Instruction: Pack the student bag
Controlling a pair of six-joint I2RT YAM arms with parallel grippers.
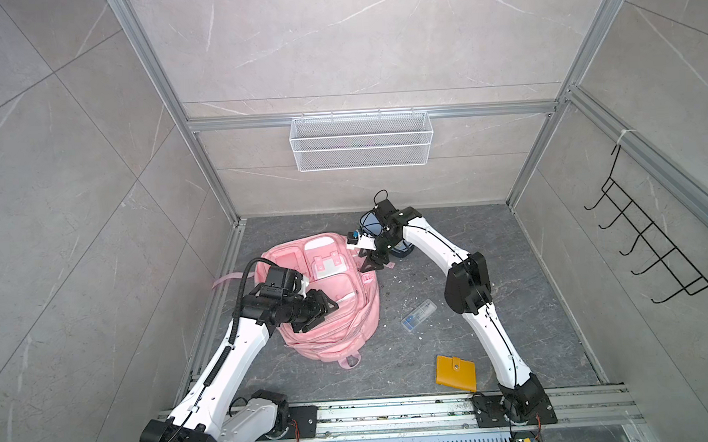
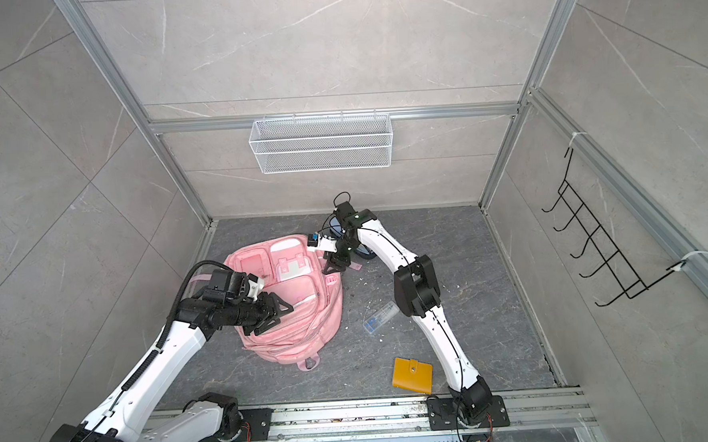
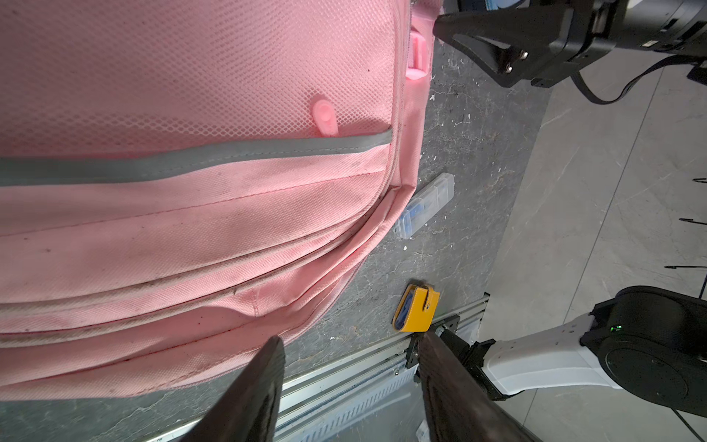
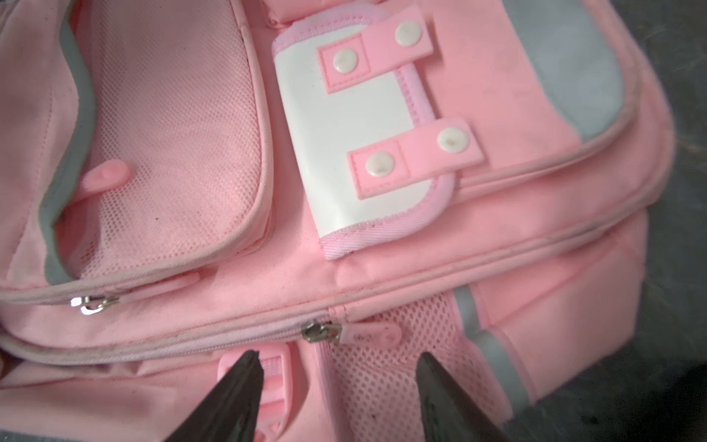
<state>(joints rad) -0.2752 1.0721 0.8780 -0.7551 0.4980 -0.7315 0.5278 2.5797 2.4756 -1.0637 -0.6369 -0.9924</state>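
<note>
Both top views are bright and evenly lit from overhead, with only faint, soft shadows on the floor beside the student bag (image 1: 328, 310). The wide lens stretches the walls toward the edges. The wrist views are dimmer. The right wrist view is slightly blurred, and the right pincer (image 4: 338, 358) looms dark and out of focus

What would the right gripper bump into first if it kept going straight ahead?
Probably the student bag: the right gripper has open jaws pointing at its side, near a zip pull. How close is unclear.
</note>
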